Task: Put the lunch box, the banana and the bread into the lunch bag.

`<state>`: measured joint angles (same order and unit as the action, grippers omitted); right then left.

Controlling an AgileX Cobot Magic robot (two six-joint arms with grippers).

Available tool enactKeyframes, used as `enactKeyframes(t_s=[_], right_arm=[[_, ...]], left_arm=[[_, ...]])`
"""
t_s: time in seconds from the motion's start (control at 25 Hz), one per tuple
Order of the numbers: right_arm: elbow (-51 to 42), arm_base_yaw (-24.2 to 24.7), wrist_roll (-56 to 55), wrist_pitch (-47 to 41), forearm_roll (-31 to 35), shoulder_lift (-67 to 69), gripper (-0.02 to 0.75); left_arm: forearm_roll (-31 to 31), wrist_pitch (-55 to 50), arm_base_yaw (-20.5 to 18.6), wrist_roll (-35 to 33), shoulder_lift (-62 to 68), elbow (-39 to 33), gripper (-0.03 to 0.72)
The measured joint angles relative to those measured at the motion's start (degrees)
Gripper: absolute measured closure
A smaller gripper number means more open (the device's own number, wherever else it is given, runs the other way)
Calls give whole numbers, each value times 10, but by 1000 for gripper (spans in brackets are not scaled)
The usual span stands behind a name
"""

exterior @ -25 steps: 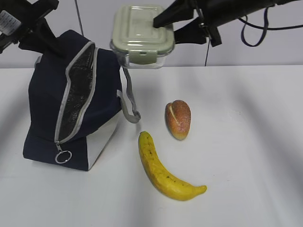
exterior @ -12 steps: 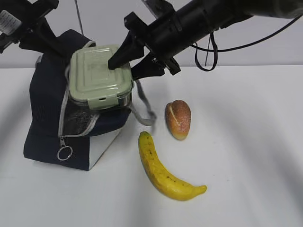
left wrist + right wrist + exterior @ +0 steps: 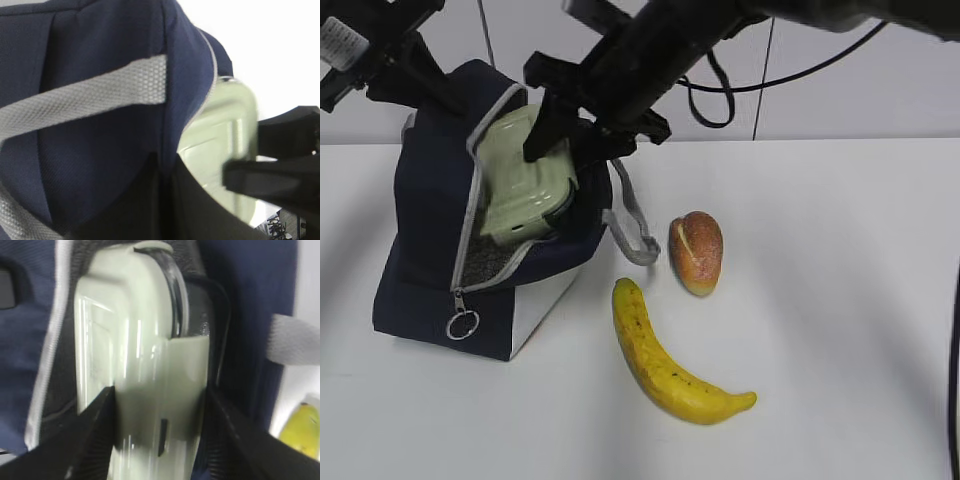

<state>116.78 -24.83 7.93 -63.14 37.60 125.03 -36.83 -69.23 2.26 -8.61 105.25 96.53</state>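
The navy lunch bag point(image 3: 430, 240) stands at the left with its zipper open. My left gripper point(image 3: 420, 80) is shut on the bag's top back edge; in the left wrist view point(image 3: 170, 200) its dark jaws pinch the navy fabric point(image 3: 100, 50). My right gripper point(image 3: 555, 140) is shut on the sage-green lunch box point(image 3: 525, 180), which sits tilted, lid outward, partly inside the opening. The right wrist view shows the gripper point(image 3: 160, 410) on the box point(image 3: 140, 355). The bread point(image 3: 696, 251) and banana point(image 3: 665, 365) lie on the table to the right of the bag.
A grey strap handle point(image 3: 630, 225) hangs from the bag toward the bread. The metal ring pull point(image 3: 462, 324) hangs at the bag's lower front. The white table point(image 3: 840, 300) extends to the right. The banana's tip shows in the right wrist view point(image 3: 300, 427).
My right gripper has carried the lunch box from above the bag's right side down and left into the opening, tilting it onto its edge. The bag's mouth has spread wider.
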Motion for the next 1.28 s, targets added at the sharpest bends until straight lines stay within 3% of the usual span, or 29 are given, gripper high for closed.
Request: enactKeyframes(t_s=[0.24,0.6,0.72,0.84,1.04,1.28], right_arm=[[70,-53,-47,13,-59,72,376],[97,-85,-57,77,-62,146,373],[98,-87,-57,78,-62,151,340],[120,-84,-55,44,-76,154,297],[208,-78,-53,-58,-155,154,280],[300,-73,-47,-78,-228,137,278]], left_arm=[[4,-1,0,0,0,0,691],[21,1,0,0,3,0,691],[27,2,0,0,3,0,691],[29,2,0,0,3,0,691],[29,2,0,0,3,0,691],[30,1,0,0,4,0,691]])
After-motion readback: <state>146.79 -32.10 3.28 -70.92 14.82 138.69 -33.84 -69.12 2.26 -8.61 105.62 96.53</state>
